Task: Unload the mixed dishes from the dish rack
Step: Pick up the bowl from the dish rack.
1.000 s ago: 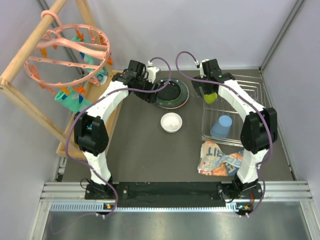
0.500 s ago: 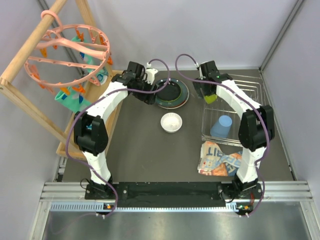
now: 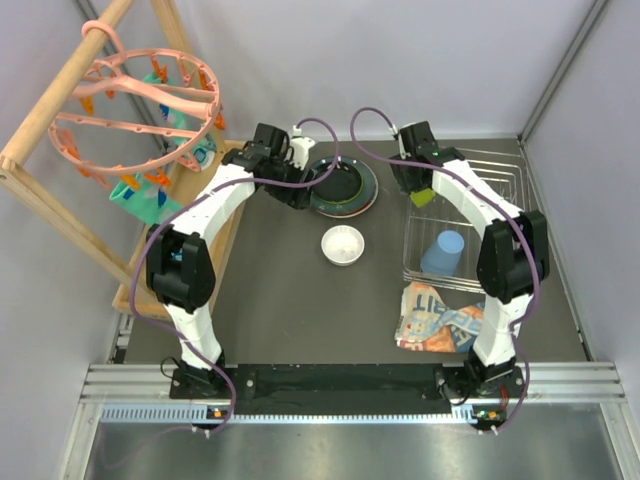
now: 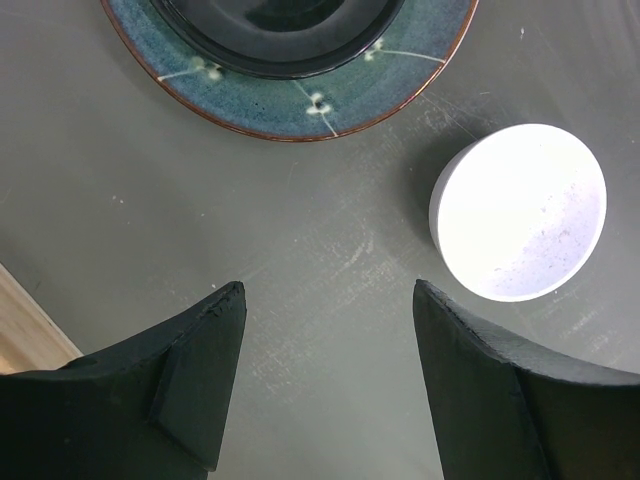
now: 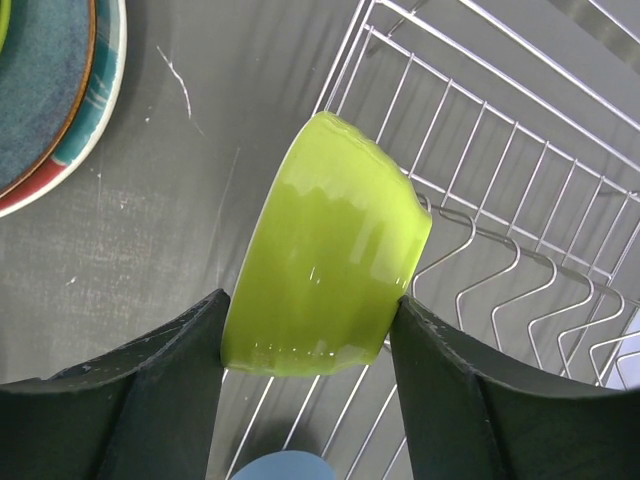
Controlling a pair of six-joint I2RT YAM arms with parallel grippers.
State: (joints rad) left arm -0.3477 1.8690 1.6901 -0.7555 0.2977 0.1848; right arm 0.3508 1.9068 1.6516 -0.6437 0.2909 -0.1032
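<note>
My right gripper (image 3: 419,188) is shut on a lime-green bowl (image 5: 320,280), held tilted over the left edge of the silver wire dish rack (image 3: 500,172); the bowl also shows in the top view (image 3: 424,198). A light blue cup (image 3: 443,252) lies inside the rack. The dark teal plate (image 3: 345,188) sits stacked on a pink-rimmed plate (image 5: 62,168) on the table. A small white bowl (image 3: 342,244) stands in front of them. My left gripper (image 4: 330,300) is open and empty above bare table just left of the teal plate (image 4: 250,95).
A printed orange-blue-white packet (image 3: 440,322) lies in front of the rack. A wooden frame (image 3: 60,115) with a pink ring of clips (image 3: 140,105) stands at the far left. Grey walls close the back and sides.
My right gripper has come down slightly and closed on the lime-green bowl, so less of the bowl shows from above. The left gripper has barely moved.
</note>
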